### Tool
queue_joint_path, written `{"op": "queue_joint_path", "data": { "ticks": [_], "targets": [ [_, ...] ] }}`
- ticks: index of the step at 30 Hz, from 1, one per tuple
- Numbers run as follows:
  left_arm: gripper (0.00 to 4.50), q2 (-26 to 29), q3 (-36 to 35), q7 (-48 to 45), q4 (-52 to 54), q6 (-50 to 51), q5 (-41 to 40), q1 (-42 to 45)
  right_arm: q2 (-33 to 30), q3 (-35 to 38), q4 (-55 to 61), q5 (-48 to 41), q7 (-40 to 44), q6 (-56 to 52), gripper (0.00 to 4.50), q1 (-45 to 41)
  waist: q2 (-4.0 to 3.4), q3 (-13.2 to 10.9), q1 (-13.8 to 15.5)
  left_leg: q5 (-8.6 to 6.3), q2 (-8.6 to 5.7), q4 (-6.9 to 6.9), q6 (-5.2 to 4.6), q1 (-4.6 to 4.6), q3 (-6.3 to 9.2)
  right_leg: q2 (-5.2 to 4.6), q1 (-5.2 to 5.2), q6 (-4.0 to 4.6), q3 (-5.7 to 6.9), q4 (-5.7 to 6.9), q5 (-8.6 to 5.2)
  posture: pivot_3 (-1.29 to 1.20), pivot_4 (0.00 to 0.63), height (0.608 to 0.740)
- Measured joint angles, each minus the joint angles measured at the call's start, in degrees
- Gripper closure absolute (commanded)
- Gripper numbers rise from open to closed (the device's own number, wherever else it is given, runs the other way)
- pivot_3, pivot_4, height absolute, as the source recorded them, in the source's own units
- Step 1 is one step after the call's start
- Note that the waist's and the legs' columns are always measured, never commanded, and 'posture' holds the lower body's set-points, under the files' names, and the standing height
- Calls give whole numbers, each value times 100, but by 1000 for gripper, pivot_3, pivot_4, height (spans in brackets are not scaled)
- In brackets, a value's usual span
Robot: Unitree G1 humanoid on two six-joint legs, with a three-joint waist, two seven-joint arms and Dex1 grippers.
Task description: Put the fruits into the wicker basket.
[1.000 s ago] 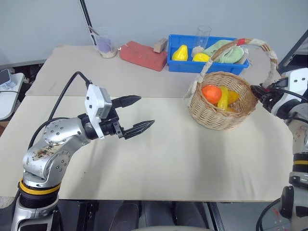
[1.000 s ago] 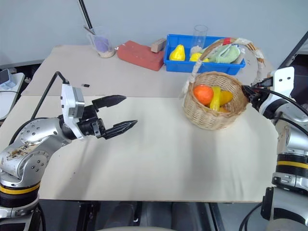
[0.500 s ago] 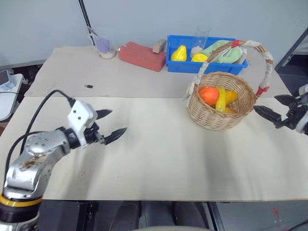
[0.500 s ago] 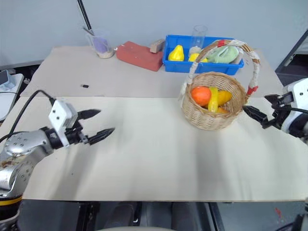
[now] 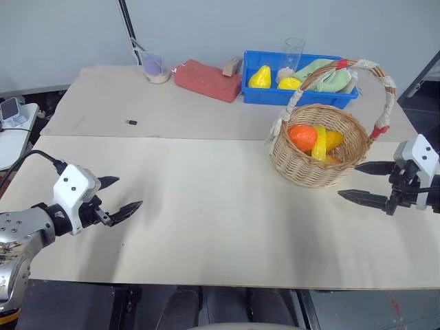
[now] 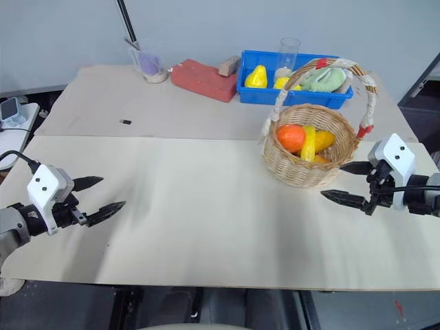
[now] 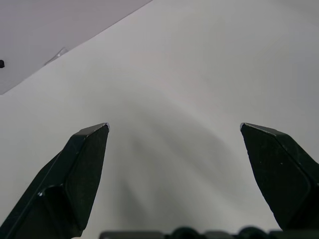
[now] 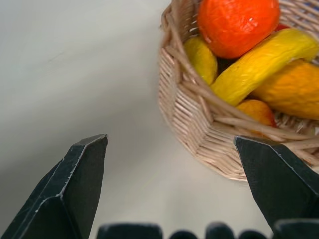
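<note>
- The table [image 5: 227, 227] is bare across its near half; nothing of the task lies loose on it, which suggests the loading is done.
- The basket [image 5: 302, 168] stands upright toward the right side of the table, in front of the blue tray [image 5: 256, 93], where the right arm can reach it easily.
- The left gripper [image 5: 118, 194] hangs low over the near left corner, jaws spread and empty, well apart from the basket, likely parked out of the way.
- The right gripper [image 5: 357, 183] sits just beside the basket on its right, jaws wide and holding nothing, pointing at the wicker wall without touching it.
- The banana [image 5: 320, 141] lies inside the basket, leaning across the other fruit.
- The orange [image 5: 302, 137] rests in the basket too, against the banana on its left.
- Compared with a second ago, the left gripper has swung from mid-table out to the left and lower.
- The right gripper, then close against the basket's right rim, has backed off toward the near edge, and its jaws now show fully apart.
</note>
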State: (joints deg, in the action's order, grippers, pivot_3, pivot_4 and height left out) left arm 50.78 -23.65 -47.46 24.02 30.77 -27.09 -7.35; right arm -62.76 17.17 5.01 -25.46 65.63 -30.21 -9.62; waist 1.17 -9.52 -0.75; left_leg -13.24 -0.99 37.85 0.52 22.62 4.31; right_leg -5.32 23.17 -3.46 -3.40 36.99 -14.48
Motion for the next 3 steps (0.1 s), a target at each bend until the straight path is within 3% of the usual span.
{"op": "queue_joint_path", "data": {
  "ticks": [3],
  "targets": [
    [0,4,2,-60,-6,2,-5,55,-44,-36,-10,18,37,0,21,-61,0,0,-3,0,2,0,0,0,0,2,1,0,0,0,0,0,150,711]
  ]
}}
